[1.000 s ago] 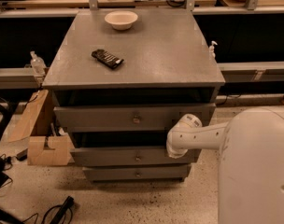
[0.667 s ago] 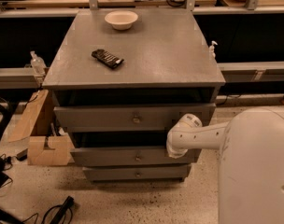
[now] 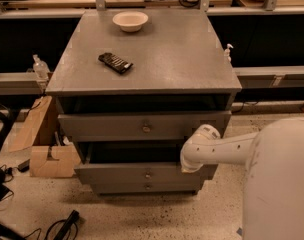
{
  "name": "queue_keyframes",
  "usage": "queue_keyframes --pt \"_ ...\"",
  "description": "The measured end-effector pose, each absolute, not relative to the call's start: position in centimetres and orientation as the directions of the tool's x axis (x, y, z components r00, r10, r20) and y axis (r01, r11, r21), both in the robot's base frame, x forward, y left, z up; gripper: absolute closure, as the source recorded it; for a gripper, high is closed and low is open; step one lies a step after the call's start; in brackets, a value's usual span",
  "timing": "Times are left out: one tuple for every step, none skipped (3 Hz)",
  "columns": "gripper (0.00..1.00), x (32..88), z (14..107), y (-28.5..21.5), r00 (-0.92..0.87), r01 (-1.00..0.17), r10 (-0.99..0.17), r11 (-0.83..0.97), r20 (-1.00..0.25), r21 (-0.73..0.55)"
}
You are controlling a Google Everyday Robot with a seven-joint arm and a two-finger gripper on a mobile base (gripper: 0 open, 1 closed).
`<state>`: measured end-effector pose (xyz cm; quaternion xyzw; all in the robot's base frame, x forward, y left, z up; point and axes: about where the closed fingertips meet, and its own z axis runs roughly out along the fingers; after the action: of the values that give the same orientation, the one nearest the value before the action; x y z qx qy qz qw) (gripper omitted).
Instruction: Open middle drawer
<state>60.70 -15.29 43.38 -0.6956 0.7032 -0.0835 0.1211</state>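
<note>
The grey cabinet (image 3: 142, 49) has three drawers stacked in its front. The middle drawer (image 3: 117, 173) is a shallow grey front with a small round knob (image 3: 148, 174) at its centre. It stands a little forward, with a dark gap above it. The taller top drawer (image 3: 102, 126) is also pulled out a little. The slim bottom drawer (image 3: 122, 187) sits just under the middle one. My white arm reaches in from the right. My gripper (image 3: 189, 165) is at the right end of the middle drawer's front, mostly hidden under the wrist (image 3: 202, 141).
A white bowl (image 3: 130, 20) and a dark flat packet (image 3: 115, 62) lie on the cabinet top. A cardboard box (image 3: 44, 154) stands on the floor at the left. Cables and a black object (image 3: 62, 228) lie on the floor in front. My white body (image 3: 279, 184) fills the lower right.
</note>
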Motion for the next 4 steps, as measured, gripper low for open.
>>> queue_keyframes --pt "1.0 56.66 44.92 -15.64 -0.029 -0.957 -0.995 0.055 -0.096 -0.285" --pt "0.98 56.66 44.94 -15.64 -0.029 -0.957 -0.995 0.055 -0.096 -0.285" --pt "0.77 56.66 45.02 -15.64 -0.029 -0.957 -0.995 0.055 -0.096 -0.285" --pt "0.54 56.62 45.01 -15.63 -0.029 -0.957 -0.995 0.055 -0.096 -0.284"
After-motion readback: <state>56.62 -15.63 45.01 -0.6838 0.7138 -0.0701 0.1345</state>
